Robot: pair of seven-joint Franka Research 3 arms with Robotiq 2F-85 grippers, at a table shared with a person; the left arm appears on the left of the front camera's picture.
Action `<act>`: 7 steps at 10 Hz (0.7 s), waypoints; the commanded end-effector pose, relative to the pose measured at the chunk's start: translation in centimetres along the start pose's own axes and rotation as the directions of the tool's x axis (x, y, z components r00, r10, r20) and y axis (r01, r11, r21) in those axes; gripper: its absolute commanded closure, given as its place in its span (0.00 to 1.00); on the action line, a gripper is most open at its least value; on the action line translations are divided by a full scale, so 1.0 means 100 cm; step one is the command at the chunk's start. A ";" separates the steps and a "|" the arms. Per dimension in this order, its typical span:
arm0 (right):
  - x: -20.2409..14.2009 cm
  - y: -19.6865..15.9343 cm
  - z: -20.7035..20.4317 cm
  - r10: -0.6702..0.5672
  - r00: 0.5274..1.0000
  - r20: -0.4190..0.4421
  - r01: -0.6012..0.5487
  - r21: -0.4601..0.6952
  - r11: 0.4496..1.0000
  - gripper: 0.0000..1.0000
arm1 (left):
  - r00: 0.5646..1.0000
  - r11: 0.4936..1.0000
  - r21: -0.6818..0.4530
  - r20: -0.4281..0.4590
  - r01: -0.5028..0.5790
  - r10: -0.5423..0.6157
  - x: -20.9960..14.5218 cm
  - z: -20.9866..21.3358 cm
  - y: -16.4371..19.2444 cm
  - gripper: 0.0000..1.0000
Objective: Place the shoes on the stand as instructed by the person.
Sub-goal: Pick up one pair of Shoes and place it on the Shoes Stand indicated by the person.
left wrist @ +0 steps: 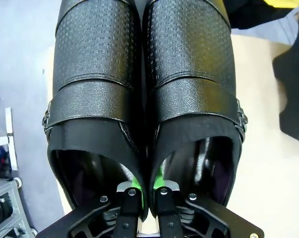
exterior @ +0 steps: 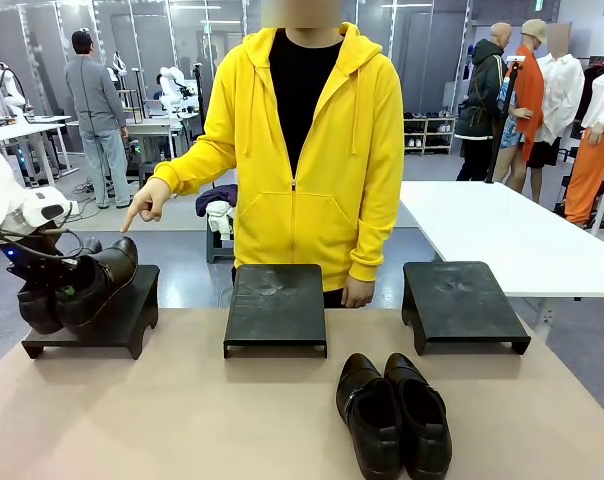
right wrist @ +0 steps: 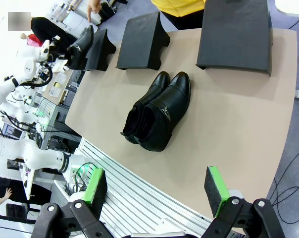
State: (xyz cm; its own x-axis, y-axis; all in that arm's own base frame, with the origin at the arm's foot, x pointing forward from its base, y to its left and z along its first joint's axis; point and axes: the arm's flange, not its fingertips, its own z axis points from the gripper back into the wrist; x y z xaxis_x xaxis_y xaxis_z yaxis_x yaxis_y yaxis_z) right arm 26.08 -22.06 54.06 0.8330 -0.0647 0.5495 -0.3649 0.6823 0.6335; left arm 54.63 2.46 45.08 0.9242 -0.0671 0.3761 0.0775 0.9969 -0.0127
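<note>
front view: the tan table [exterior: 182, 420] stretches from the near edge to the person [exterior: 312, 150] in a yellow hoodie at the far side. its near left half is open surface with free room to move. three black stands sit in a row along the far edge, well apart: the left stand [exterior: 112, 320], the middle stand [exterior: 275, 300] and the right stand [exterior: 462, 300]. the second pair [exterior: 394, 415] of black shoes lies side by side on the table, in front of the gap between the middle and right stands. the bottom edge clips its heels here; the right wrist view shows it whole.

the held pair [exterior: 87, 285] sits tilted over the left stand, toes raised toward the middle, heels low at the stand's outer edge. i cannot tell whether the soles touch the top. the person's pointing hand [exterior: 147, 205] aims a finger down at that stand.

my left gripper [left wrist: 145, 186] is mostly hidden behind the shoes in the front view. the left wrist view shows it: one finger inside each shoe, jaws squeezed tight on the two inner walls, green pads [left wrist: 134, 184] just peeking out. my right gripper [right wrist: 157, 191] hangs near the table's near edge, jaws spread wide and holding nothing, with the second pair well ahead of it.
</note>
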 end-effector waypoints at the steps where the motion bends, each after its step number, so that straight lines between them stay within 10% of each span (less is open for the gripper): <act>1: -0.001 0.000 0.001 0.008 1.000 0.004 -0.009 0.007 1.000 0.00 | 0.998 0.999 0.015 0.056 -0.028 0.028 0.020 -0.003 0.003 0.93; 7: -0.001 0.000 0.001 0.008 1.000 0.004 -0.009 0.007 1.000 0.00 | 0.997 0.999 -0.033 0.066 -0.036 0.038 0.026 -0.041 0.010 0.93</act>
State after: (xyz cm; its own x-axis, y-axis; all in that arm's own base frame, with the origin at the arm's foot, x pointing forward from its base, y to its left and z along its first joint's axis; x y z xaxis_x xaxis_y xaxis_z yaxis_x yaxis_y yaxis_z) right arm 26.07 -22.06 54.06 0.8330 -0.0648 0.5495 -0.3649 0.6823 0.6335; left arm 57.89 2.78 41.49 0.9203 -0.0227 0.3905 0.0395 0.9986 -0.0348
